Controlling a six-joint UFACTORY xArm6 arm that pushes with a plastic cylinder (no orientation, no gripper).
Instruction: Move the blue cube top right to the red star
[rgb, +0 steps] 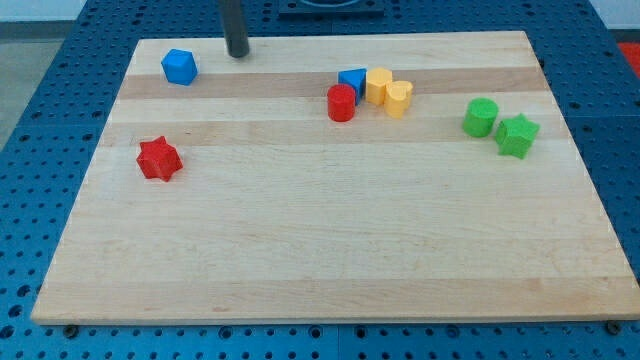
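Observation:
The blue cube (179, 67) sits near the board's top left. The red star (158, 159) lies below it, at the view's left, well apart from the cube. My tip (238, 53) is on the board near its top edge, a short way to the right of the blue cube and slightly above it, not touching it.
A red cylinder (341, 103), a blue triangular block (353, 80), a yellow block (378, 86) and a yellow heart-like block (399, 99) cluster at top centre. A green cylinder (480, 118) and a green star (517, 136) sit at the right. The wooden board (330, 240) has blue pegboard around it.

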